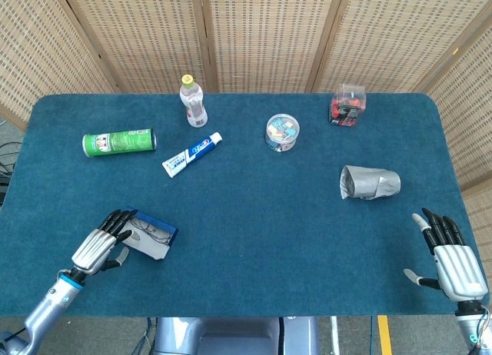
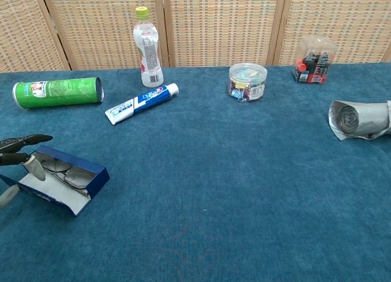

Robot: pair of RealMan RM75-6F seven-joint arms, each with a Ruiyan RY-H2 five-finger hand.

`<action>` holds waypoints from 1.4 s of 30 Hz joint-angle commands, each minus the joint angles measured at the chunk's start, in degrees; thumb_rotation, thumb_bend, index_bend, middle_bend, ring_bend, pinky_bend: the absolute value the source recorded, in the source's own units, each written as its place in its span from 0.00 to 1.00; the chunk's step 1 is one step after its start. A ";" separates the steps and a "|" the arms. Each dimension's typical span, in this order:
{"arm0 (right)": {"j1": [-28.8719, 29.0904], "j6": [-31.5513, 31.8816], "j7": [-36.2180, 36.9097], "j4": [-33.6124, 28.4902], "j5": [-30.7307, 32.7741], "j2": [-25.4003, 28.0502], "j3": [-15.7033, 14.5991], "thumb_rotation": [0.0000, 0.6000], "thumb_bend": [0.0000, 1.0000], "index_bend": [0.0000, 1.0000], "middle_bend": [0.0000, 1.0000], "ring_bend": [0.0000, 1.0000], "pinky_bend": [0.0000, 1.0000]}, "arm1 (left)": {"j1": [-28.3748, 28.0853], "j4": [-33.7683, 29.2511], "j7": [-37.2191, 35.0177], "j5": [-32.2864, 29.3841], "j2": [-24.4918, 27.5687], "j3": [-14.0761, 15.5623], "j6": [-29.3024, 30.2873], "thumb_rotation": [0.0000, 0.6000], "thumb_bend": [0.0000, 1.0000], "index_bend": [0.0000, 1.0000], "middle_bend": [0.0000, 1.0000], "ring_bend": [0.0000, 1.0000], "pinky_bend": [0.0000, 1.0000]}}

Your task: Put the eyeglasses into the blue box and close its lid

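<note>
The blue box sits on the worktop well in front of the toothpaste tube, its lid partly raised. The eyeglasses lie inside it. The left hand touches the box's left end, fingers extended around the lid. The right hand rests far right of the box, fingers spread wide, holding nothing.

1. The eyeglasses lie inside the box at the table's near-left, the left hand touching its left end.
2. A can, toothpaste tube and bottle lie behind it.
3. The right hand rests near-right.
</note>
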 commanded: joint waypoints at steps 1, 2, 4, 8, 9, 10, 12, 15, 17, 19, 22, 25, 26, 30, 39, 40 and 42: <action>0.01 -0.02 -0.01 -0.03 0.02 0.02 0.01 1.00 0.00 0.00 0.00 0.00 0.00 | -0.53 -0.99 0.80 -0.60 0.34 -0.48 -0.96 1.00 0.60 0.38 0.00 0.00 0.00; 0.02 -0.04 -0.01 -0.06 0.03 0.02 0.01 1.00 0.00 0.00 0.00 0.00 0.00 | -0.59 -1.14 1.01 -0.71 0.34 -0.54 -1.16 1.00 0.60 0.38 0.00 0.00 0.00; 0.02 -0.06 -0.02 -0.09 0.06 0.03 0.02 1.00 0.00 0.00 0.00 0.00 0.00 | -0.64 -1.27 1.25 -0.91 0.30 -0.62 -1.49 1.00 0.60 0.38 0.00 0.00 0.00; 0.02 -0.08 -0.01 -0.14 0.09 0.05 0.03 1.00 0.00 0.00 0.00 0.00 0.00 | -0.55 -0.92 1.24 -1.18 0.08 -0.56 -1.97 1.00 0.60 0.38 0.00 0.00 0.00; 0.02 -0.07 -0.01 -0.13 0.09 0.04 0.02 1.00 0.00 0.00 0.00 0.00 0.00 | -0.50 -0.80 1.16 -1.20 0.01 -0.51 -1.98 1.00 0.60 0.39 0.00 0.00 0.00; 0.02 -0.05 -0.01 -0.14 0.08 0.04 0.03 1.00 0.00 0.00 0.00 0.00 0.00 | -0.42 -0.64 1.02 -1.19 -0.07 -0.45 -1.92 1.00 0.60 0.39 0.00 0.00 0.00; 0.01 -0.06 0.00 -0.10 0.08 0.04 0.02 1.00 0.00 0.00 0.00 0.00 0.00 | -0.29 -0.31 0.88 -1.15 -0.25 -0.34 -1.82 1.00 0.60 0.40 0.00 0.00 0.00; 0.00 -0.02 0.00 -0.08 0.07 0.01 0.03 1.00 0.00 0.00 0.00 0.00 0.00 | -0.13 0.23 0.52 -1.07 -0.54 -0.11 -1.84 1.00 0.61 0.43 0.00 0.00 0.00; -0.01 0.00 0.04 -0.07 0.06 0.00 0.03 1.00 0.00 0.00 0.00 0.00 0.00 | 0.02 0.62 0.25 -0.99 -0.75 0.05 -1.74 1.00 0.61 0.50 0.00 0.00 0.00; 0.00 0.00 0.01 -0.09 0.06 0.00 0.04 1.00 0.00 0.00 0.00 0.00 0.00 | 0.15 0.89 -0.05 -0.93 -0.86 0.15 -1.56 1.00 0.61 0.56 0.00 0.00 0.00; -0.01 0.00 0.04 -0.07 0.05 0.00 0.03 1.00 0.00 0.00 0.00 0.00 0.00 | 0.32 1.03 -0.35 -0.78 -0.83 0.22 -0.98 1.00 0.61 0.62 0.00 0.00 0.00; -0.01 0.01 0.07 -0.06 0.04 0.01 0.03 1.00 0.00 0.00 0.00 0.00 0.00 | 0.55 0.72 -0.61 -0.62 -0.46 0.25 -0.11 1.00 0.61 0.65 0.00 0.00 0.00; -0.01 0.01 0.10 -0.07 0.04 0.01 0.02 1.00 0.00 0.00 0.00 0.00 0.00 | 0.62 0.51 -0.64 -0.55 -0.28 0.26 0.21 1.00 0.61 0.65 0.00 0.00 0.00; -0.01 -0.01 0.10 -0.11 0.06 0.02 0.03 1.00 0.00 0.00 0.00 0.00 0.00 | 1.03 -0.99 -0.18 0.13 1.15 0.56 2.03 1.00 0.61 0.66 0.00 0.00 0.00; -0.04 0.06 0.13 -0.15 0.05 0.02 0.04 1.00 0.00 0.00 0.00 0.00 0.00 | 1.51 -6.62 2.83 1.37 7.12 2.21 2.83 1.00 0.61 0.67 0.00 0.00 0.00; -0.04 0.05 0.16 -0.15 0.05 0.03 0.03 1.00 0.00 0.00 0.00 0.00 0.00 | 1.50 -7.67 3.75 1.46 8.22 2.52 2.44 1.00 0.61 0.67 0.00 0.00 0.00; -0.04 0.01 0.18 -0.12 0.06 0.02 0.02 1.00 0.00 0.00 0.00 0.00 0.00 | 1.51 -8.97 4.86 1.42 9.47 2.76 1.95 1.00 0.61 0.67 0.00 0.00 0.00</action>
